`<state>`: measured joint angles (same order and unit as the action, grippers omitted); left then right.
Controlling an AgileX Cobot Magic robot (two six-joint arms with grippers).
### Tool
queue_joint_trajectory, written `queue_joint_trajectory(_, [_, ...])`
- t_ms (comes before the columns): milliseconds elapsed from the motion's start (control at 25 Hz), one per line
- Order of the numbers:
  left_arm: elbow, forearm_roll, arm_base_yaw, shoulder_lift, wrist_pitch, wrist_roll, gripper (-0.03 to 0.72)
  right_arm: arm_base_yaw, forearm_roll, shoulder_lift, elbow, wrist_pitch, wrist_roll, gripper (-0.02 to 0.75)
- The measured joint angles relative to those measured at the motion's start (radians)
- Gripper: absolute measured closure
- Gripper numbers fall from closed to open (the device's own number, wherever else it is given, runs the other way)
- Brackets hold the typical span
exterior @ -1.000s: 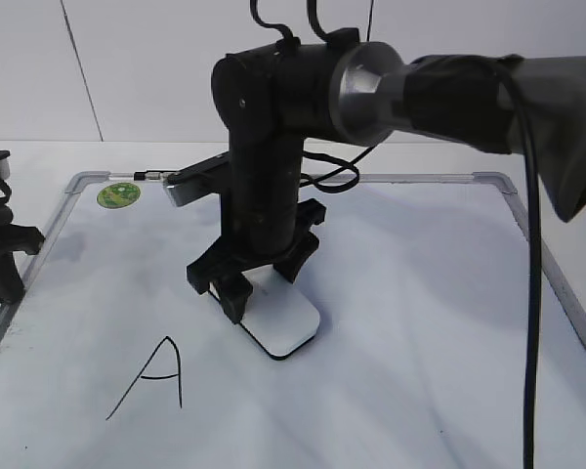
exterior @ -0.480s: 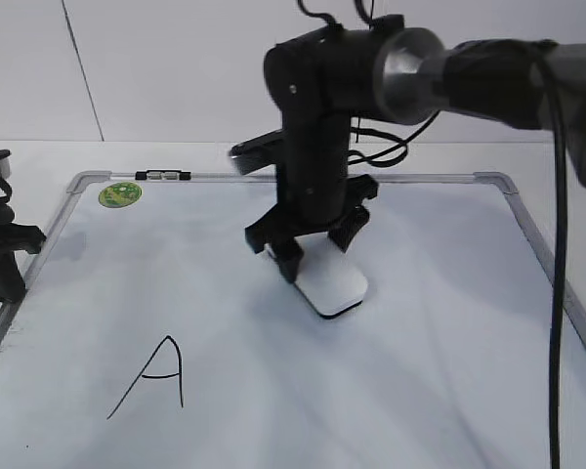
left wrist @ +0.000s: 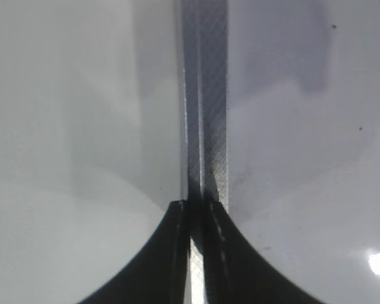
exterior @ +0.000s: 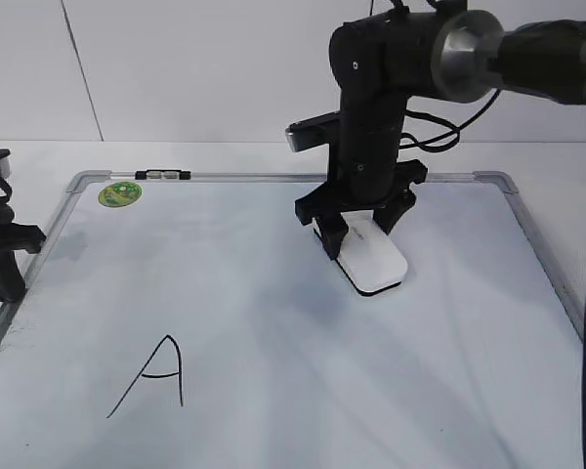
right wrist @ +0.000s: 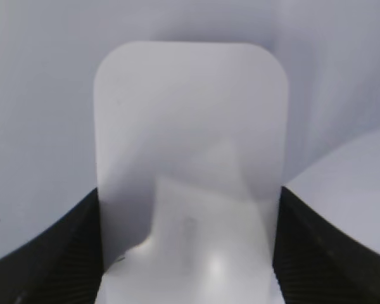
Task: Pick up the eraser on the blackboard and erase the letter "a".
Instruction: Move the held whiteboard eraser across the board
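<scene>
Shifted rightward and toward the board's far edge since the earlier frames: right pincer, clamped on the eraser, which lies flat on the board directly beneath it. Capital "A": far to its near-left. Left pincer: closed, empty, over the board's left frame.

The right arm is showing a matte black cylindrical housing, with a polished silver collar joining it to a dark sleeved link at the upper right of the frame. Thin black cables are looping behind it, and a grey-edged camera bar is jutting out sideways. Its black fingers are showing fine ribbing. The left fingers are looking smooth, black and curved.
</scene>
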<state>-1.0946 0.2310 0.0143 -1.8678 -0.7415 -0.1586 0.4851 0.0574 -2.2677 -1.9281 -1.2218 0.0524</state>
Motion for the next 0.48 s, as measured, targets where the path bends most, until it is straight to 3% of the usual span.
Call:
queue_joint_trajectory(280, [0.0, 0.0, 0.0, 0.0, 0.0, 0.0, 0.657, -0.004, -0.006, 0.182, 0.04, -0.002, -0.004, 0.164])
queue_joint_trajectory(480, [0.0, 0.0, 0.0, 0.0, 0.002, 0.0, 0.657, -0.008, 0.036, 0.292, 0.207, -0.002, 0.007, 0.165])
